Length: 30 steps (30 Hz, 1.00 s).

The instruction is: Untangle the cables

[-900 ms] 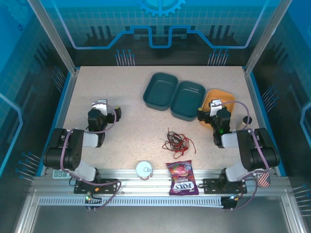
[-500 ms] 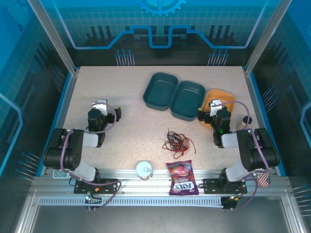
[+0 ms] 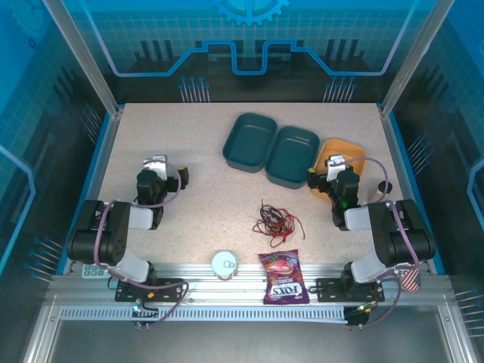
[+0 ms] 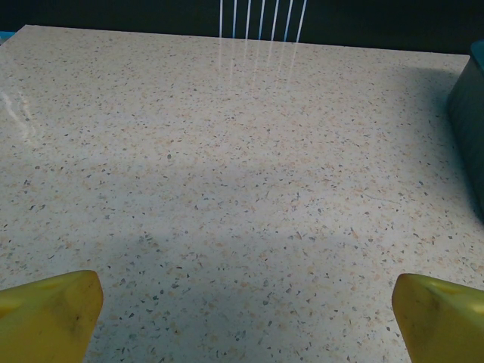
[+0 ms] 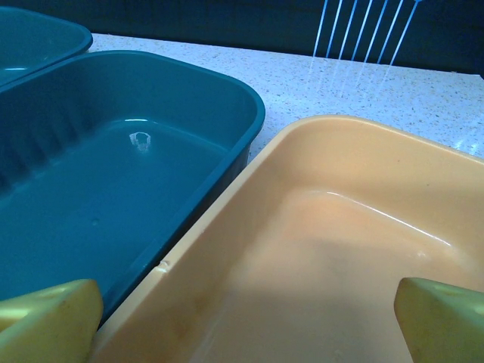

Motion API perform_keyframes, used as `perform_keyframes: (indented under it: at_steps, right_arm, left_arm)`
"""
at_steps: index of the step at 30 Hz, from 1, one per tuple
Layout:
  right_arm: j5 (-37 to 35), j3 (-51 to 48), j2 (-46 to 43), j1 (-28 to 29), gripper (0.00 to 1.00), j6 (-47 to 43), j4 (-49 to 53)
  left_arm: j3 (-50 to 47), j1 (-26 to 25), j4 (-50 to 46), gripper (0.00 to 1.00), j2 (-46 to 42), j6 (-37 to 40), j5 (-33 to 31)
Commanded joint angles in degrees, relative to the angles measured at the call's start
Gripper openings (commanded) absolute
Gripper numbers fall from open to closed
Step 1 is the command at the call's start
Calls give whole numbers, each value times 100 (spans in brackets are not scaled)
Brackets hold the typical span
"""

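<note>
Nothing has moved: cables (image 3: 276, 220) lie untouched, left fingers (image 4: 45, 314) and right fingers (image 5: 47, 318) spread wide

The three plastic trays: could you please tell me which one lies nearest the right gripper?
The orange rectangular plastic tray, rightmost of the three; the right gripper is over it, while both dark teal trays lie further left.
</note>
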<state>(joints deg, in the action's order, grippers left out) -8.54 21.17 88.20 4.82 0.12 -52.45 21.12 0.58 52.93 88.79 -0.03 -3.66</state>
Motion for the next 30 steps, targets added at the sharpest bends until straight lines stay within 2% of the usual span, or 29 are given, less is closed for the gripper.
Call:
perform_keyframes:
  at_steps: [1,17,23,27,30]
  right_arm:
    - [35,111,30,-33,100,-21,-11]
    - [168,111,21,-82,100,-8,6]
    - [54,362,-326,-80,100,35,719]
    - [-112,476,-743,-60,100,41,1264]
    - [-299,465,-1219,13,100,57,1616]
  left_arm:
    - [76,-32,27,99,7,-39,2]
    - [81,-27,17,99,10,-41,14]
    - [75,-32,3,99,-28,-58,12]
    - [-1,-25,-240,99,-481,-58,-50]
    - [-29,-29,-722,99,-1141,-67,-91]
